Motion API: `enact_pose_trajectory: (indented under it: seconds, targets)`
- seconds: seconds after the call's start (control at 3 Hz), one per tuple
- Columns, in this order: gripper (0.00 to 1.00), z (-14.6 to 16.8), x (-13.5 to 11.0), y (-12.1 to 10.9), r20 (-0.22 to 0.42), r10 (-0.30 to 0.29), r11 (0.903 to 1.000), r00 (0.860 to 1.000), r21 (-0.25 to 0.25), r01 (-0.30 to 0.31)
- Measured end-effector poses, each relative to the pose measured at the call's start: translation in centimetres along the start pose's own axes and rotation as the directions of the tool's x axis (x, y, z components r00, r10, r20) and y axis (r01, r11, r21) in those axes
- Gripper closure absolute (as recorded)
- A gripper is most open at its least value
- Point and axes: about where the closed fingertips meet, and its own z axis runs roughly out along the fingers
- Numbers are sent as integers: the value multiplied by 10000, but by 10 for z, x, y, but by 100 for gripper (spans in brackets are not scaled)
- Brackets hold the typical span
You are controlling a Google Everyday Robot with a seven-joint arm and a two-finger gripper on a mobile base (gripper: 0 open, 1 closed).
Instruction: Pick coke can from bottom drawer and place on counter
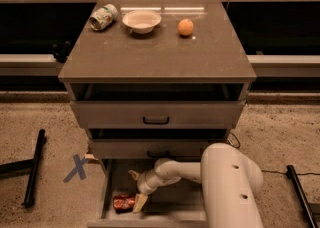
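Note:
The coke can (123, 202) lies on its side at the front left of the open bottom drawer (172, 204). My gripper (136, 189) reaches into the drawer from the right, low over its floor. It is open: one pale finger points up and to the rear, and the other finger (140, 202) touches or nearly touches the can's right end. The can is not held. The counter (155, 52) is the top of the cabinet above.
On the counter stand a green-and-white can (104, 16) on its side, a white bowl (142, 21) and an orange (185, 27). The two upper drawers are slightly open. A blue X (77, 167) marks the floor at left, beside a black bar (34, 174).

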Motion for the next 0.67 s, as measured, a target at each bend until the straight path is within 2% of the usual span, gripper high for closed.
enact_pose_trajectory:
  seconds: [0.67]
  targets:
    - [0, 23, -5, 2, -152, -314, 9994, 9994, 171, 316]
